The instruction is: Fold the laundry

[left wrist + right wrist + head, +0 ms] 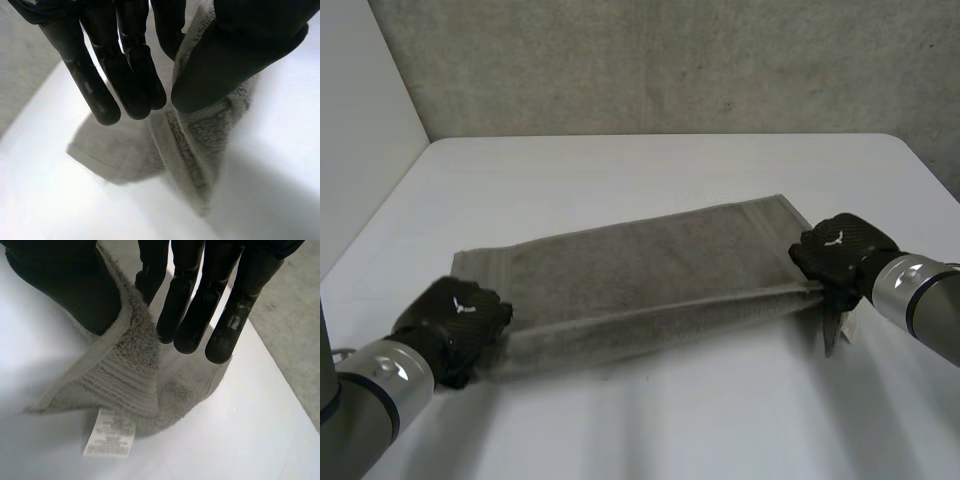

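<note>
A grey-brown towel (640, 270) lies stretched across the white table, its near long edge lifted off the surface. My left hand (455, 318) holds that edge's left corner. In the left wrist view the towel (200, 135) is pinched between my thumb (235, 55) and straight fingers (135, 65). My right hand (840, 255) grips the near right corner. In the right wrist view the towel (125, 375) is pinched between the thumb (65, 280) and fingers (190, 305), and a white care label (110, 439) hangs below it.
The white table (660, 170) stretches beyond the towel to a grey wall (670, 60) at the back. A white side wall (360, 110) stands at the left. The table's rounded right corner (910, 150) is near my right arm.
</note>
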Available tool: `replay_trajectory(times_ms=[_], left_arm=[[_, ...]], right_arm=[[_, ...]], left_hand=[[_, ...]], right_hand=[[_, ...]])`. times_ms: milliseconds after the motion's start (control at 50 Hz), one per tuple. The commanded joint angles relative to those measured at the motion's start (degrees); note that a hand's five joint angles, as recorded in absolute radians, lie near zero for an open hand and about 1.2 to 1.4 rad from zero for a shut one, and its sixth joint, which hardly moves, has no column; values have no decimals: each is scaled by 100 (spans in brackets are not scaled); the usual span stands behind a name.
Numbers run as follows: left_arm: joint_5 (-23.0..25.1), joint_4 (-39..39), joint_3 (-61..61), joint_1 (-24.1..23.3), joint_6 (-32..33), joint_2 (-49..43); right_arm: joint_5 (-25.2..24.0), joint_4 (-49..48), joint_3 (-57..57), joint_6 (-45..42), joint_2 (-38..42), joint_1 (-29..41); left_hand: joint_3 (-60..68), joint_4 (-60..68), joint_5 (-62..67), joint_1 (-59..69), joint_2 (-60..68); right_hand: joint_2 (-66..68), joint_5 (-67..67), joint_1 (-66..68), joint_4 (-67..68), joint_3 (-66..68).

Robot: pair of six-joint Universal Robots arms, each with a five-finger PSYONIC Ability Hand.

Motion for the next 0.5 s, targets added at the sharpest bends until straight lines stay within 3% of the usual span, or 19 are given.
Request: replay_trajectory(times_ms=[20,120,140,220,300,500], left_arm=[[-19,649,218,20,-46,-145],[-37,878,499,29,-54,-390],[-37,931,569,47,-54,-478],[-46,993,675,82,-151,-611],[-37,1002,684,213,-431,-664],[-37,984,579,214,-661,-664]], right_arm=[[-47,-910,26,1780,421,-36],[-12,-1096,9,2338,562,-124],[49,-1069,0,2355,597,-141],[94,-1060,44,2425,597,-212],[103,-1016,236,2469,545,-466],[94,-902,562,3216,562,-1012]], left_hand=[[1029,1018,1175,1115,1018],[1029,1018,1175,1115,1018],[1029,1018,1175,1115,1018],[1029,1018,1175,1115,1018],[1029,1018,1175,1115,1018],[1029,1018,1175,1115,1018]], right_hand=[[1227,1291,2405,1149,1174],[627,692,1806,549,575],[-222,-158,957,-300,-275],[-1156,-1092,23,-1234,-1209],[-3000,-2936,-1821,-3078,-3052],[-3982,-3918,-2803,-4060,-4035]])
